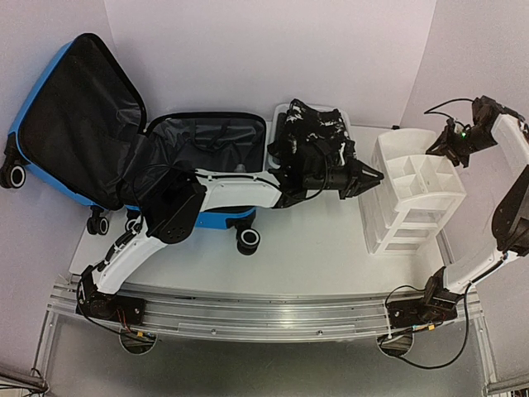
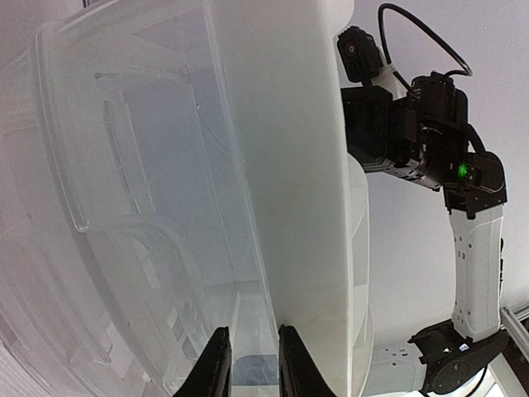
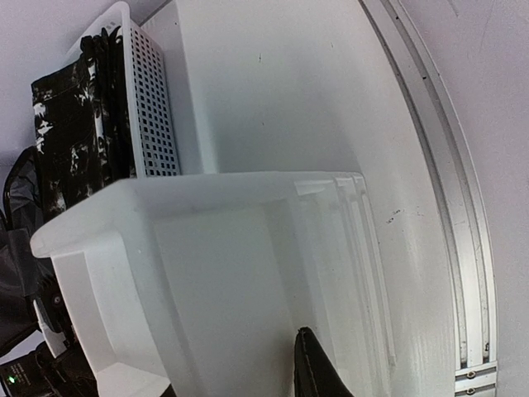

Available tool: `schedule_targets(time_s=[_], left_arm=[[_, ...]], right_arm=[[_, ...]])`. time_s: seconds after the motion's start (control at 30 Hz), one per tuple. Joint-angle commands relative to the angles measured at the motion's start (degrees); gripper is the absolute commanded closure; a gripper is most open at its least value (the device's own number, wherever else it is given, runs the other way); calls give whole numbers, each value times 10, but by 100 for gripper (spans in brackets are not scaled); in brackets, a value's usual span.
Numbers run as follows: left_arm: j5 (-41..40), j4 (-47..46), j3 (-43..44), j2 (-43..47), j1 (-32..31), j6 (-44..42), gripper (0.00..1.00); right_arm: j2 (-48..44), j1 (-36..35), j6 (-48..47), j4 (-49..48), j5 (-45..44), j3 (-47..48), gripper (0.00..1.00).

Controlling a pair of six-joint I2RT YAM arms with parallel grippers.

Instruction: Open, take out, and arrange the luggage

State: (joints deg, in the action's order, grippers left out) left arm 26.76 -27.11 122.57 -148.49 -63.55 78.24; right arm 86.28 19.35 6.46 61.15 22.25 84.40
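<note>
The blue luggage (image 1: 50, 91) lies open at the left with its black-lined lid up and the lower half (image 1: 207, 141) flat on the table. The white organizer (image 1: 413, 194) stands at the right. My left gripper (image 1: 374, 176) reaches across to its left side. In the left wrist view its fingers (image 2: 216, 368) stand apart beside the organizer. My right gripper (image 1: 440, 149) sits on the organizer's far right rim. One finger (image 3: 318, 368) lies against the inner wall (image 3: 215, 273); the other is hidden behind it.
A white perforated basket (image 1: 278, 112) holding black-and-white clothes (image 1: 318, 132) stands behind my left arm, between the luggage and the organizer. It also shows in the right wrist view as the basket (image 3: 153, 116). The metal rail (image 1: 264, 310) runs along the near edge.
</note>
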Motion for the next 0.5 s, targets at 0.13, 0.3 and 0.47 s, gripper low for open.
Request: schedule_targets(time_s=[0.13,0.3,0.47], left_arm=[[2,-21,-29,19,2,1,72],[47,-83,-34,24,12,-58,68],[46,-75,-38,29,13,-80,63]], right_arm=[[17,2,4,22,-42,-10,75],[16,3,2,24,-45,-9,75],[22,2,3,27,-44,10,75]])
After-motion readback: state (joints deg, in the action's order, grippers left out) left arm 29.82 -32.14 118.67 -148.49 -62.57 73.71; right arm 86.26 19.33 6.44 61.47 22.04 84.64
